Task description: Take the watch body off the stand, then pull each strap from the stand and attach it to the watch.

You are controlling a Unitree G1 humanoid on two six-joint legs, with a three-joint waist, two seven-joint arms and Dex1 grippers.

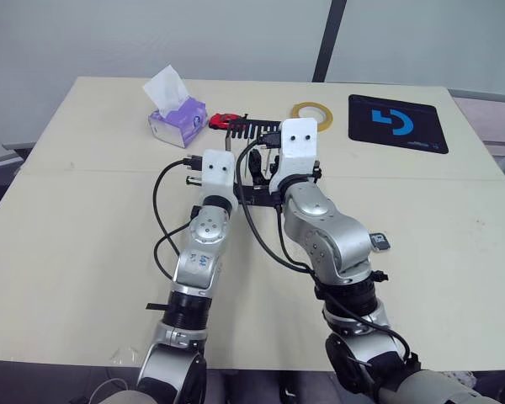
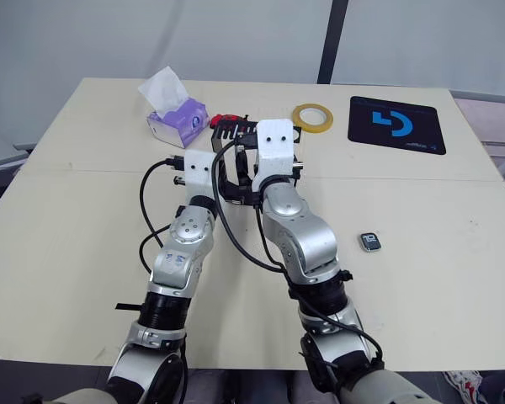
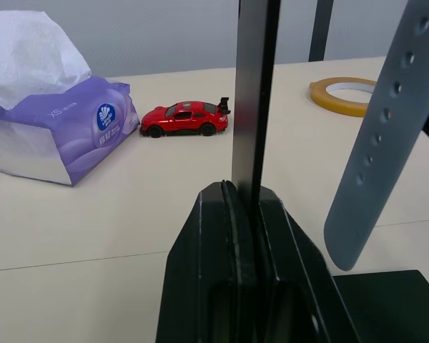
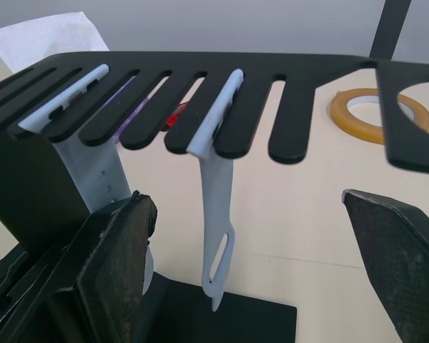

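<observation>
While the watch body (image 2: 369, 241) already lies flat on the desk (image 2: 454, 252), well apart from the stand (image 4: 200, 93) and off to the robot's right, both straps are not yet pulled. In the right wrist view they hang from slots in the comb-toothed top bar: one strap (image 4: 216, 207) dangles freely near the middle of the comb, its slotted lower end just above the stand's flat foot, and the other strap (image 4: 93, 164) hangs nearer the upright, with holes along its length.

So the first step looks done and the two strap steps are left, each needing a pull off the comb and then a fit to the watch.

The left tool (image 3: 242, 214) is pinched narrow around the stand's slim upright, apparently to steady the rack. The right tool (image 4: 264, 236) stands wide, its two black fingers on either side of the middle strap without touching it, so by my reading it is lined up to close on that strap.

Behind the stand sit a purple tissue box (image 3: 57, 136), a small red toy car (image 3: 186, 118) and a yellow tape ring (image 3: 339, 96), all apart from the work; a black mat (image 1: 396, 123) with a blue logo lies at the far right of the desk.
</observation>
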